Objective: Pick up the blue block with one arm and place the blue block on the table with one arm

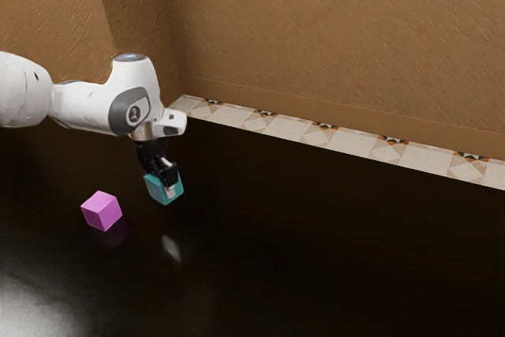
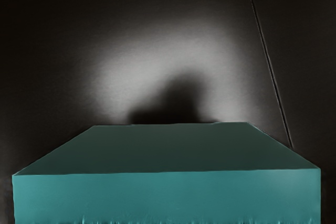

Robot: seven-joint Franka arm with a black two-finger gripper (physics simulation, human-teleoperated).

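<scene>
Rounded white arm [image 1: 83, 106], dark grey joint cover [image 1: 129, 111]; black gripper [image 1: 166, 185]

Arm: white, rounded seven-joint arm [image 1: 83, 106], brought in from the exterior view's left, forearm held roughly level.
Wrist: white joint housing with dark grey cover [image 1: 132, 104], bent downward at the arm's end.
Gripper: black two-finger gripper [image 1: 164, 187], pointed down, tilted slightly toward the exterior view's right.
Fingers: clamped, tips held apart, pale near fingertip [image 1: 170, 192] exposed.
</scene>
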